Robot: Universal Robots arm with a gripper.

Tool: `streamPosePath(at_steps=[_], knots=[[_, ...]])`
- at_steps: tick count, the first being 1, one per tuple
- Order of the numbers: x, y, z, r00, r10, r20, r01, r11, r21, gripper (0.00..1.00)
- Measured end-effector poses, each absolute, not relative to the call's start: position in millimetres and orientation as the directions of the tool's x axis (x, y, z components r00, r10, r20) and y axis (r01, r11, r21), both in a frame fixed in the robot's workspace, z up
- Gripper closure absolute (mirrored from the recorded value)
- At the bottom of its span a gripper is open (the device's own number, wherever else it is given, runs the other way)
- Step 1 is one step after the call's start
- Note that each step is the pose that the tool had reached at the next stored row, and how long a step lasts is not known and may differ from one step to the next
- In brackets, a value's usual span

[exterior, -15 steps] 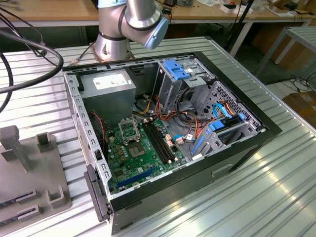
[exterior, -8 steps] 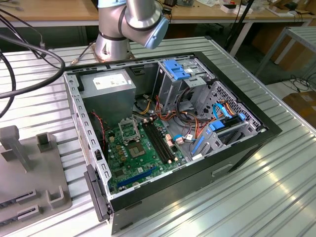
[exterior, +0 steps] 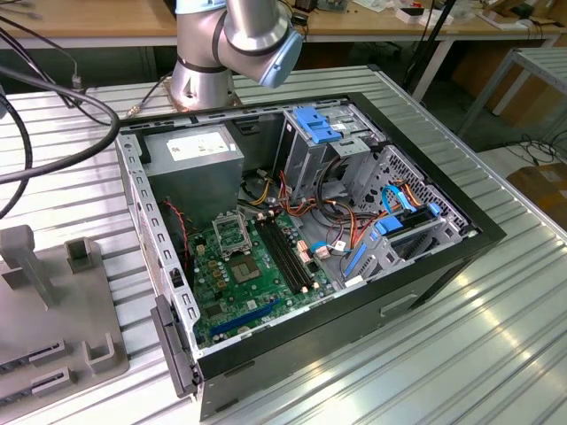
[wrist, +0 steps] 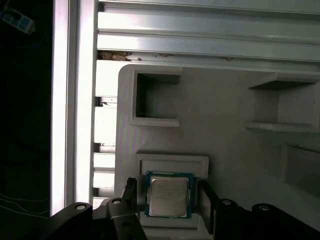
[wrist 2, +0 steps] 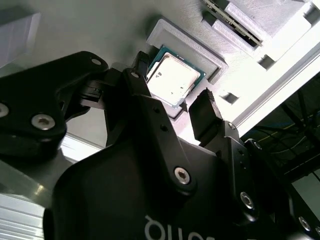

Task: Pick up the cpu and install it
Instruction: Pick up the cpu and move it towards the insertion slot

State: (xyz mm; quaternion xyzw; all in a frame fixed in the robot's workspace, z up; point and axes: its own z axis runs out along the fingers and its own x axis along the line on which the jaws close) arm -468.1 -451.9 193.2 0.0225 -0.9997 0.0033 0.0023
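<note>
Fingers [wrist: 205,200] stand spread, one on each side of the cpu [wrist: 169,196], gripping nothing. The cpu lies flat in a square pocket of the pale grey fixture tray [wrist: 225,110]. The tray rests on the ribbed metal worktop [wrist: 200,30], which also carries an open computer case [exterior: 461,261].

Pale silvery metal cpu [wrist: 168,196], matt grey plastic tray [wrist: 215,100], ribbed, shiny metal table [exterior: 496,336]

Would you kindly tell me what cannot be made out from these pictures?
Exterior view: the arm is cut off by the top edge.
Exterior view: the socket is too small to judge its latch.
Second wrist view: one corner of the cpu is hidden behind the hand.
First wrist view: the cpu's underside is hidden, as it lies face up.
</note>
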Motion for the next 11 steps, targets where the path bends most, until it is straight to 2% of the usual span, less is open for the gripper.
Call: streamPosePath(at_steps=[11], knots=[[-467.6, -452.0, 191.1, -0.999, -0.041, 0.005, -0.041, 0.999, -0.008, 0.40]])
